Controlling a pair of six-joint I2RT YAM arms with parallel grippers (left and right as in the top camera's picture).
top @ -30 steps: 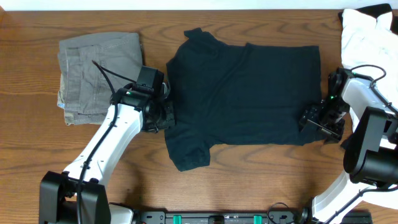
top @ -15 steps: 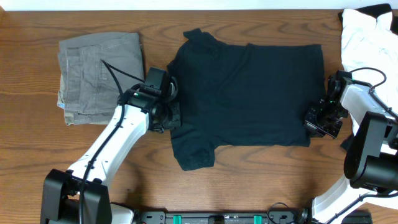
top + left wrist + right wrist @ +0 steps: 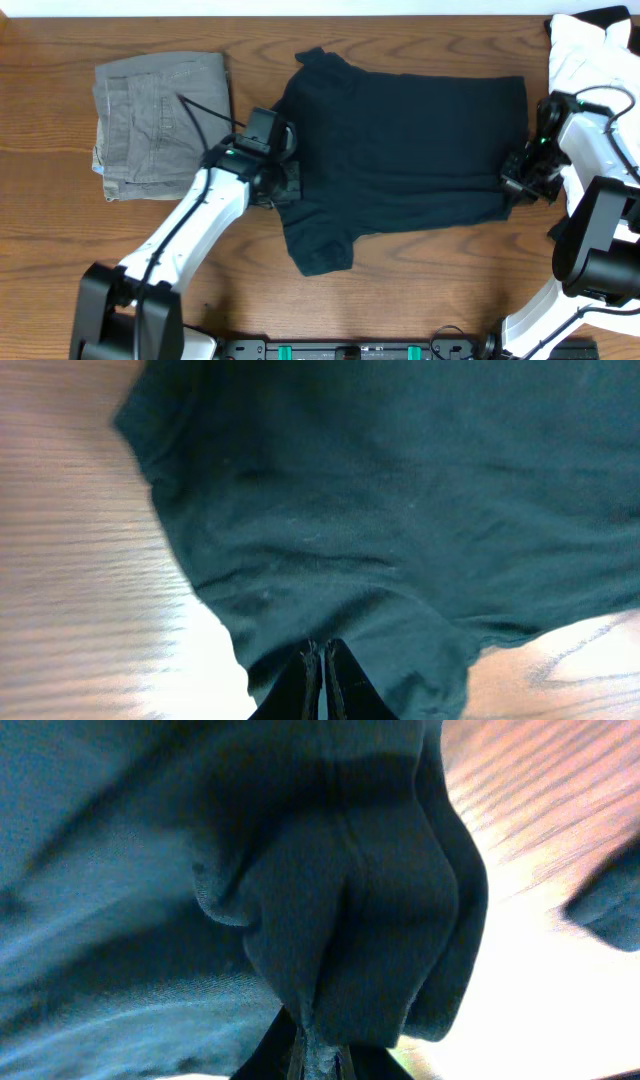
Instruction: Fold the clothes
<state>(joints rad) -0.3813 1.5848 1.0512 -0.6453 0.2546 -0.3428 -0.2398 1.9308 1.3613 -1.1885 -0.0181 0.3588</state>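
Note:
The clothes, a black T-shirt [image 3: 400,140], lie spread flat across the middle of the wooden table [image 3: 400,290], collar end to the left. My left gripper [image 3: 287,187] sits at the shirt's left side between the two sleeves, shut on the fabric. In the left wrist view the gripper [image 3: 322,660] pinches the edge of the shirt [image 3: 400,510]. My right gripper [image 3: 513,186] is at the hem's near right corner. In the right wrist view this gripper [image 3: 318,1055] is shut on a bunched fold of the shirt [image 3: 350,900].
Folded grey-green trousers [image 3: 160,120] lie at the left, close beside my left arm. A white garment [image 3: 590,60] is heaped at the far right corner, just behind my right arm. Bare wood runs along the front of the table.
The right gripper closed on the hem corner and moved back and right. The left gripper slid right, and the shirt shifted right with both.

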